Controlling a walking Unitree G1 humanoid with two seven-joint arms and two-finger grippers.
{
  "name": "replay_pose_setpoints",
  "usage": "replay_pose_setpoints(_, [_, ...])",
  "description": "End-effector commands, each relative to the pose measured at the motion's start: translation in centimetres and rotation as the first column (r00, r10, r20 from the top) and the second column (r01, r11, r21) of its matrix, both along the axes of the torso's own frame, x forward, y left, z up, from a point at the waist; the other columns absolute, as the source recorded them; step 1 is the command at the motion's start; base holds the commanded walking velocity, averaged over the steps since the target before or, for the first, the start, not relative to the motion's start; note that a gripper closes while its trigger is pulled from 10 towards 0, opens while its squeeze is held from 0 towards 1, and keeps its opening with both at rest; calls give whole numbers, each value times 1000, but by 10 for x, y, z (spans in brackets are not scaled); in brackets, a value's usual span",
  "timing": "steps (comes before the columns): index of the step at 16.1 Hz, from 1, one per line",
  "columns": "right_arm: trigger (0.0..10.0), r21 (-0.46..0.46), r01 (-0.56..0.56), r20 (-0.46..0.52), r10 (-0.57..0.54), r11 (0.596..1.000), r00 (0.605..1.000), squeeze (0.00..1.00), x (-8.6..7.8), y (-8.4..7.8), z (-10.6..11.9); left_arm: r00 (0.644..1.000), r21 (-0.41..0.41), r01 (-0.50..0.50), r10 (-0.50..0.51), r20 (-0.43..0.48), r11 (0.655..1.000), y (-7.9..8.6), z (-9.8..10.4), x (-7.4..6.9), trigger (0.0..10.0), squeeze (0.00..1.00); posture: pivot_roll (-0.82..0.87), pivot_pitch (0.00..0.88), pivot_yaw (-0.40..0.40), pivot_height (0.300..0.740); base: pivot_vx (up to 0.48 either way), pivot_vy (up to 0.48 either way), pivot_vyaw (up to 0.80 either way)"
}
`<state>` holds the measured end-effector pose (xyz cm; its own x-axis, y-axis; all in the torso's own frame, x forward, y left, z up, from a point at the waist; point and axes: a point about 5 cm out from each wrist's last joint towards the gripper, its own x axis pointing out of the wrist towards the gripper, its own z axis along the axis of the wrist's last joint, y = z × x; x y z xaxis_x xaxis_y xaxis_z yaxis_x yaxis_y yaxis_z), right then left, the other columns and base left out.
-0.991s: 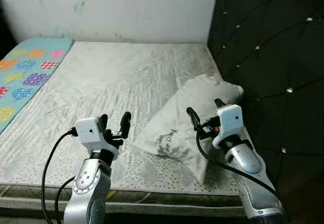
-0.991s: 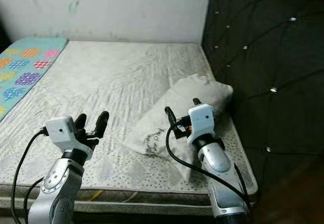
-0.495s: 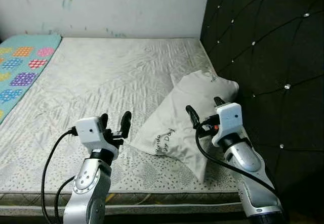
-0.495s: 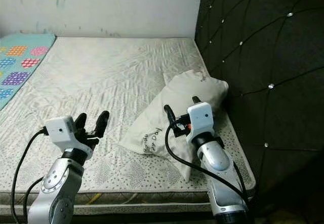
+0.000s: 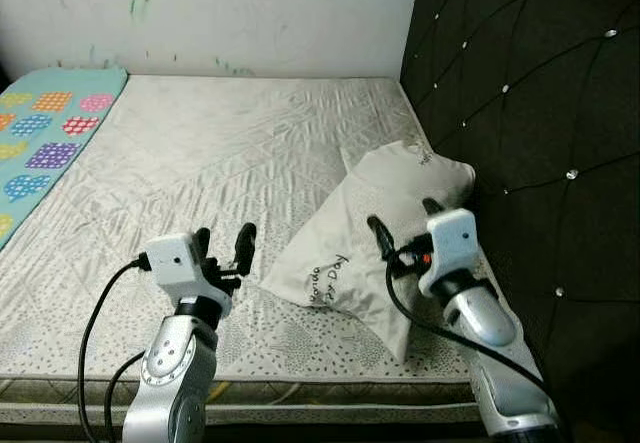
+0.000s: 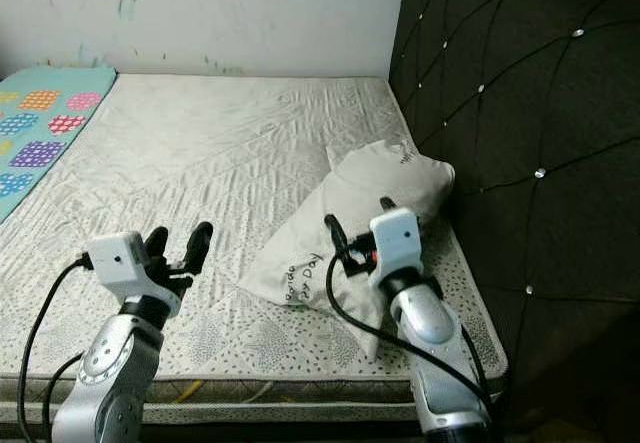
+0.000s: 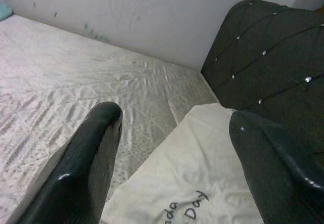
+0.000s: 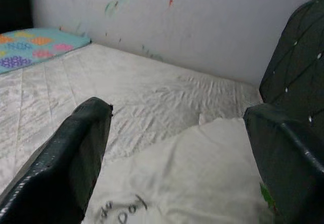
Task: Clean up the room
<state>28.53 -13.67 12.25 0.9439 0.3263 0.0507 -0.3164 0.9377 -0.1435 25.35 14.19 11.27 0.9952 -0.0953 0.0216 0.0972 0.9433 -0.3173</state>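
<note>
Pillow unmoved, both pincers still spread above mattress, headboard alongside

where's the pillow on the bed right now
The white pillow lies on the mattress at its right side, next to the dark tufted headboard. The right gripper hovers open over its near end.

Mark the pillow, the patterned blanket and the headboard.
pillow (image 5: 375,218), left eye view, middle of its upper face.
patterned blanket (image 5: 45,133), left eye view, teal patch among the coloured shapes.
headboard (image 5: 540,93), left eye view, black tufted panel between studs.
</note>
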Motion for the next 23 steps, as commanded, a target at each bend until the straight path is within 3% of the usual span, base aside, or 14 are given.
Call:
replay_pose_setpoints(1, [10000, -20, 2, -13, -2, 1000, 1000, 0, -1, 0, -1, 1000, 4, -1, 1, -4, 1000, 0, 2, -1, 10000, 0, -55, 29, -6, 740, 0, 0, 0])
replay_pose_setpoints(4, [10000, -109, 9, -179, -29, 994, 983, 0, -8, -8, -28, 996, 30, -36, 38, -77, 999, 14, -6, -9, 10000, 0, -39, 85, -8, 740, 0, 0, 0])
replay_pose_setpoints(7, [10000, -119, -11, -237, -17, 993, 971, 0, -23, -7, -38, 989, 84, -62, 73, -131, 995, 29, -12, -23, 10000, 0, -25, 142, -3, 740, 0, 0, 0])
replay_pose_setpoints(12, [10000, -103, 45, -246, -69, 994, 967, 0, -29, -10, -36, 983, 85, -22, 37, -181, 996, 31, -13, -36, 10000, 0, -17, 221, 10, 740, 0, 0, 0])
replay_pose_setpoints(19, [10000, -22, 57, -265, -61, 998, 962, 0, -39, -4, -29, 980, 67, -11, 24, -197, 998, 26, -11, -40, 10000, 0, -19, 238, 8, 740, 0, 0, 0])
replay_pose_setpoints(23, [10000, 4, 36, -259, -34, 999, 965, 0, -38, 0, -26, 980, 70, -9, 23, -200, 997, 23, -10, -38, 10000, 0, -18, 230, 6, 701, 0, 0, 0])
